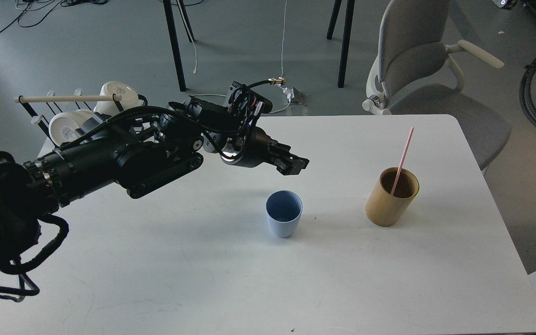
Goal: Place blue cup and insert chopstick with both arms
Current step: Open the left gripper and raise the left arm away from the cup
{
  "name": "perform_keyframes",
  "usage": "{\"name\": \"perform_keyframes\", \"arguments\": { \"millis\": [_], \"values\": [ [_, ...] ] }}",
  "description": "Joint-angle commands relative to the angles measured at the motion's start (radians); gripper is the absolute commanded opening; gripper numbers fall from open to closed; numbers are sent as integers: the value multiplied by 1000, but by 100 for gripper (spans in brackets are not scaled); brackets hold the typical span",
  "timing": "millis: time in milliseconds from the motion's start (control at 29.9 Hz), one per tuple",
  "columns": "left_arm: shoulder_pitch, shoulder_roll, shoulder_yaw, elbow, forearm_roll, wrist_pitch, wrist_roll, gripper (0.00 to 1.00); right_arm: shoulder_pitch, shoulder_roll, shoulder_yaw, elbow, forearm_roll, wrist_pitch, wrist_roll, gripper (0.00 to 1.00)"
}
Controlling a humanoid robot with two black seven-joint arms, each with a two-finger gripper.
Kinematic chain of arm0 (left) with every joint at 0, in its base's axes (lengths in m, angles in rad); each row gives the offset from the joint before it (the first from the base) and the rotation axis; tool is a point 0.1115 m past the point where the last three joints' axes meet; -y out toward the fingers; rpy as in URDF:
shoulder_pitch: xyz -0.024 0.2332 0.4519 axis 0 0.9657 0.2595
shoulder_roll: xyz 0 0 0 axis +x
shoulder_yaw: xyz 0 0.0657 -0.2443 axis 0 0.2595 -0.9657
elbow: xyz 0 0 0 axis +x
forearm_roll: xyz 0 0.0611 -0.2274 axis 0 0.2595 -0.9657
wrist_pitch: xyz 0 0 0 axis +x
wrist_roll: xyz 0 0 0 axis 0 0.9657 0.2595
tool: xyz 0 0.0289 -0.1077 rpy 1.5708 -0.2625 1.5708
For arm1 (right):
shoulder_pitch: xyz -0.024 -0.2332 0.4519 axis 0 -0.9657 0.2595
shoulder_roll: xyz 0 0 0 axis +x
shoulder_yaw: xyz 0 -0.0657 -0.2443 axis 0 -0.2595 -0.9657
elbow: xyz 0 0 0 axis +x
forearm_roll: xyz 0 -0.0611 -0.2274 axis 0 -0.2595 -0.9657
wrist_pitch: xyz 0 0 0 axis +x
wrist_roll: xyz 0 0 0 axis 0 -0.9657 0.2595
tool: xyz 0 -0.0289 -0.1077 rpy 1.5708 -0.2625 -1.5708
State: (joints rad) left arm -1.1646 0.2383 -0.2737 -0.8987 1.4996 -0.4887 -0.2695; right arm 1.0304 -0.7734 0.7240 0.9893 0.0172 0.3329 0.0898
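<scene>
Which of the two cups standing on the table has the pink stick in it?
The tan bamboo cup on the right; the pink stick leans out of it. The blue cup beside it is empty.

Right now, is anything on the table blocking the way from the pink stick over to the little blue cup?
Nothing visible. The chopstick stands in the bamboo cylinder; only bare table separates it from the blue cup.

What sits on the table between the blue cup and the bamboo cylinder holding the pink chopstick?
Nothing: in the head view the stretch of white table between the blue cup and the bamboo cylinder is bare. The chopstick leans inside the cylinder.
</scene>
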Motion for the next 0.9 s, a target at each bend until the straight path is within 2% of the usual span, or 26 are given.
{"name": "perform_keyframes", "arguments": {
  "millis": [0, 167, 368, 502, 669, 869],
  "values": [
    [19, 65, -151, 10, -325, 0, 1, 99, -1, -91, -61, 125, -141, -30, -8, 97],
    [52, 153, -173, 43, -671, 0, 1, 100, -7, -176, -175, 279, -460, -120, -8, 97],
    [111, 151, -243, 125, -1119, 0, 0, 99, -10, -207, -196, 409, -897, -190, -10, 98],
    [132, 138, -304, 187, -1346, 0, -2, 99, -16, -204, -215, 440, -1169, -192, -16, 98],
    [186, 138, -387, 267, -1594, 0, 1, 100, -20, -201, -307, 439, -1327, -212, -15, 97],
    [236, 138, -389, 271, -1641, 0, -2, 100, -35, -224, -388, 417, -1413, -282, -10, 94]
  ]
}}
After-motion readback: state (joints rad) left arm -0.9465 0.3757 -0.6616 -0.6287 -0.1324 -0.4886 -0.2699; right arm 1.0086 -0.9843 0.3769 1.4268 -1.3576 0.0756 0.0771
